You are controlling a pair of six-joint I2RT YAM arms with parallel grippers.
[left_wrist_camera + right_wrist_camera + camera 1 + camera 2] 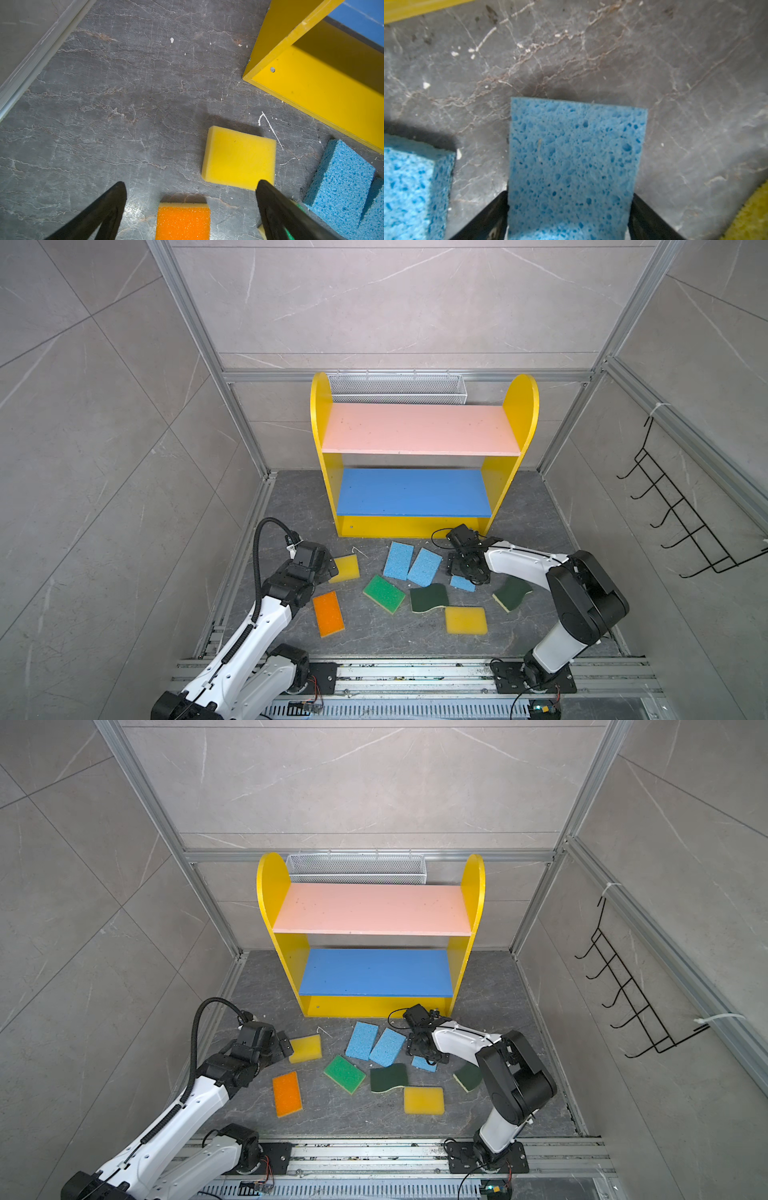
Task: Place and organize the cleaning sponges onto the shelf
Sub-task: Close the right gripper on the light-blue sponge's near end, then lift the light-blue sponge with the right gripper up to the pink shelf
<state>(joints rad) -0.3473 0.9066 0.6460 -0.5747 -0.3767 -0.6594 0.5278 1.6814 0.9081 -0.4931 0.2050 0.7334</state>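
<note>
Bench (374,639): all nine sponges are counted on it in both top views, loosely scattered in front of the shelf (322,439), none stacked.

The shelf is stood at the back of the bench. Pink top board (419,429), blue middle board (411,491) and yellow bottom board (322,87) are all seen bare. 0 of 9 placed, so the task is judged at its very start, with nothing organized yet.

Left pincer (191,185): spread wide, nothing held, hung over the bench just beside the near yellow sponge (345,568), with the orange sponge (328,614) close under it. A pick of either is judged likely.

Right pincer (569,194): brought down over the third light blue sponge (462,583), near the shelf's front right corner. Jaws are closed against both of its sides in the right wrist view. Whether it is lifted off the bench cannot be told.

Left to move, lying free:
- second yellow sponge (466,620)
- bright green sponge (383,593)
- two light blue sponges (398,560) (424,566), side by side and touching
- two dark green scourers (429,598) (512,593)

Sorting by colour per board is judged the remaining bulk of the work.
</note>
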